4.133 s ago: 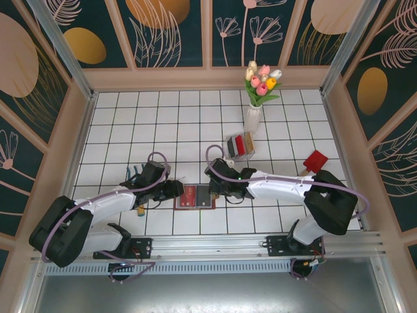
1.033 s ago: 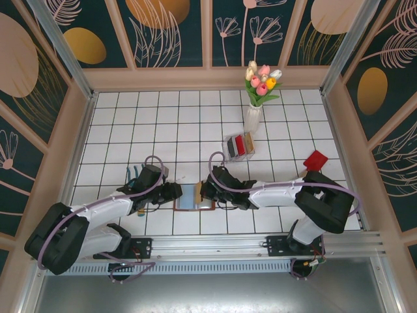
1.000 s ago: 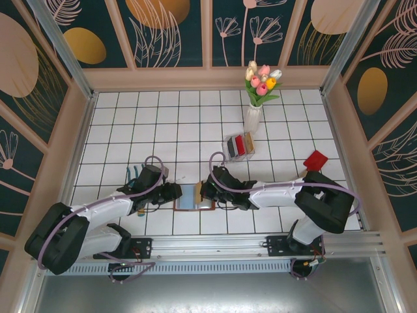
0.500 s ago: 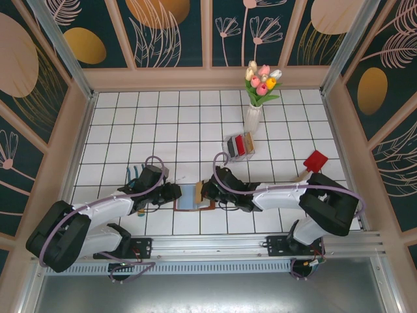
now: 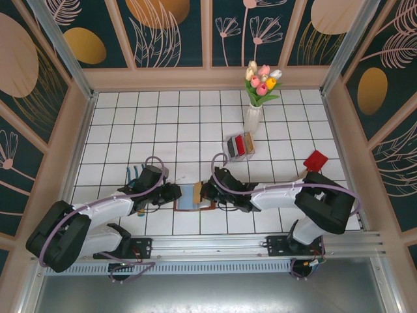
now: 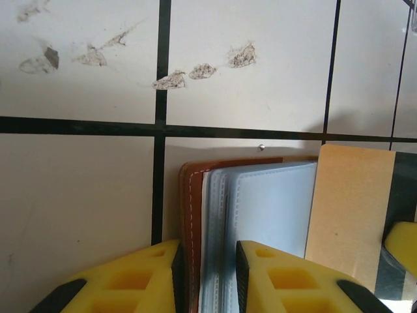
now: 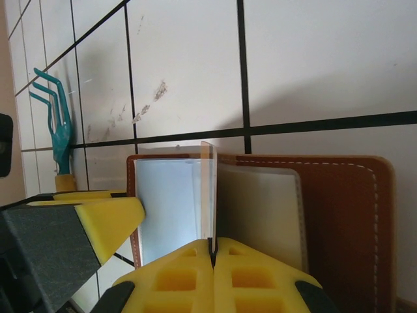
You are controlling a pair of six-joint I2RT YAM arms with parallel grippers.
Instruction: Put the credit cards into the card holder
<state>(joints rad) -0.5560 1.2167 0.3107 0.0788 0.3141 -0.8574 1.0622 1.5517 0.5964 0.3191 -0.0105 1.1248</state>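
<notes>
The card holder (image 5: pixel 194 196) lies open on the surface (image 5: pixel 195 117), its left edge between the still-open fingers of the narrowed left tool (image 6: pixel 207 277); the right tool (image 7: pixel 213 257), closed on an inner leaf (image 7: pixel 207 189), should lift gently

A staged robot test booth: floral wall panels (image 5: pixel 169 32) are enclosing a white tiled surface (image 5: pixel 163 117), with an aluminium rail (image 5: pixel 260 244) running along its near edge.
</notes>
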